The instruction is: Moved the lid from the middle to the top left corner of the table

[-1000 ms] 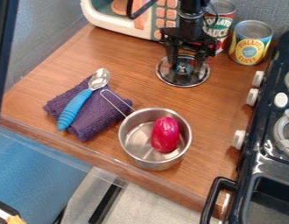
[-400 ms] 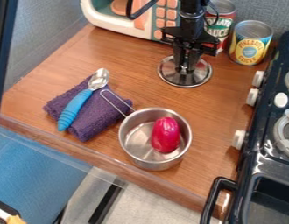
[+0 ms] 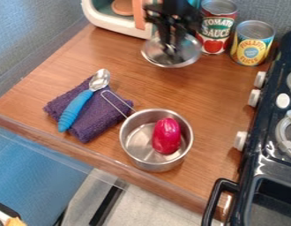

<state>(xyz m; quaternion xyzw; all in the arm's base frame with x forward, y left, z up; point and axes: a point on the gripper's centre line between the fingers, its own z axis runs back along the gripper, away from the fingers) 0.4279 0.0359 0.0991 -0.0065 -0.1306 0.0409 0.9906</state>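
Wooden counter [image 3: 83, 53], far side: lid [image 3: 184, 56] in my grasp!
My gripper [image 3: 169, 49] has its fingers clenched on it, the disc tilted, near the toy microwave [image 3: 106, 26] on the left and tomato can [image 3: 215, 33] on the right; near side, the pot [image 3: 154, 164] holds something red [image 3: 166, 136].

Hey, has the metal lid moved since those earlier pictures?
Yes. The lid, in the end effector, has shifted up and left in the view, farther from the yellow can and closer to the toy microwave.
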